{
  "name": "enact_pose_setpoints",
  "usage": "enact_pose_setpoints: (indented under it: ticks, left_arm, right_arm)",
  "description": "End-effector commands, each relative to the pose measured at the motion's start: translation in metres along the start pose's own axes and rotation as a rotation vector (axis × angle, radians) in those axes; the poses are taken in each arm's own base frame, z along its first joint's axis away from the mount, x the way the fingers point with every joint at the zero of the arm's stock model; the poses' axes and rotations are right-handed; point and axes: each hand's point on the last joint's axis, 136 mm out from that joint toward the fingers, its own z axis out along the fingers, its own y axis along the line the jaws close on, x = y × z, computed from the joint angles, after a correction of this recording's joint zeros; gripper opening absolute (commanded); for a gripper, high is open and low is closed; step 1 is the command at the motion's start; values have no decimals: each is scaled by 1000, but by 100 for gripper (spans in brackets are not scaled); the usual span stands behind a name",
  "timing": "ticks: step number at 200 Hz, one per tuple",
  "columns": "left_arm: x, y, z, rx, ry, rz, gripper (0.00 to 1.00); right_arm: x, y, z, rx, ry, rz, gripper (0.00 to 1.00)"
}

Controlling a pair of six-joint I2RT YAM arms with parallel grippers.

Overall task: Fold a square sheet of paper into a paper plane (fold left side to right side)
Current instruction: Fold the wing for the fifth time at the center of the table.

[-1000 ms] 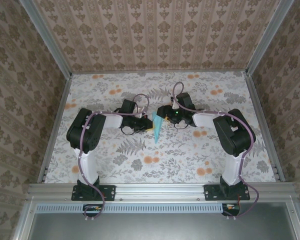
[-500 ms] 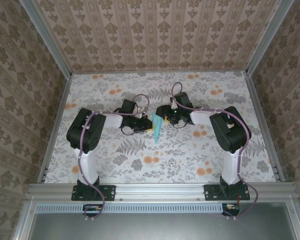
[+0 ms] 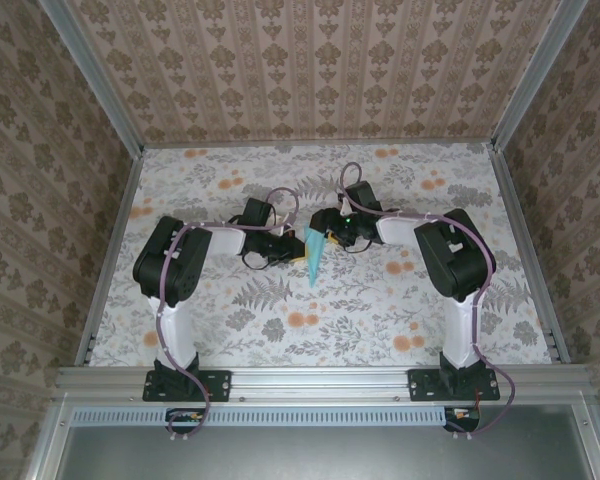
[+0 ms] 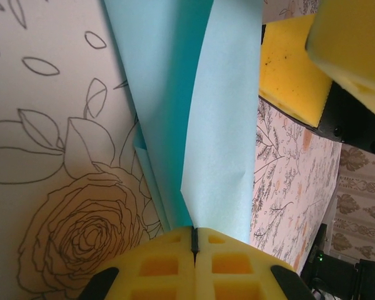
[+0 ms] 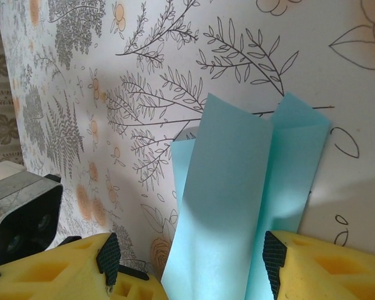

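The light-blue paper plane (image 3: 314,256) lies mid-table as a slim dart, its point toward the near edge. In the left wrist view its folded flaps (image 4: 222,125) rise from between my yellow pads, and the left gripper (image 4: 194,236) is shut on the plane's edge. The left gripper (image 3: 286,250) sits just left of the plane in the top view. My right gripper (image 3: 334,232) is at the plane's wide back end, open. In the right wrist view its pads (image 5: 81,269) stand apart on either side of the paper plane (image 5: 237,206), not pinching it.
The floral tablecloth (image 3: 280,320) covers the table, which is walled by a metal frame (image 3: 110,240) and patterned panels. The right gripper's yellow fingers (image 4: 294,69) stand close in front of the left wrist camera. Both arm bases (image 3: 185,385) sit at the near edge.
The right arm's elbow has swung left and its gripper has shifted slightly toward the back of the plane. The left arm and the plane have stayed put.
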Motion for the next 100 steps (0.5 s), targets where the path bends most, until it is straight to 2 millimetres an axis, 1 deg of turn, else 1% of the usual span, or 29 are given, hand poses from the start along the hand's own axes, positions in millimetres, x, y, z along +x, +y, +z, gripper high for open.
enact_pose_setpoints:
  ticks: [1,29,50,100]
  left_arm:
    - [-10,-5,-5,-1,-16,43,0]
    - [-12,-5,-4,-6,-11,49,0]
    - [-13,-4,-4,-11,-8,51,0]
    - [-13,-1,-1,-21,2,49,0]
  right_arm:
    - [11,-20,8,99,52,30,65]
    - [20,-32,8,187,99,33,65]
    - [23,-38,9,215,116,42,65]
    - [26,-41,12,217,122,43,65]
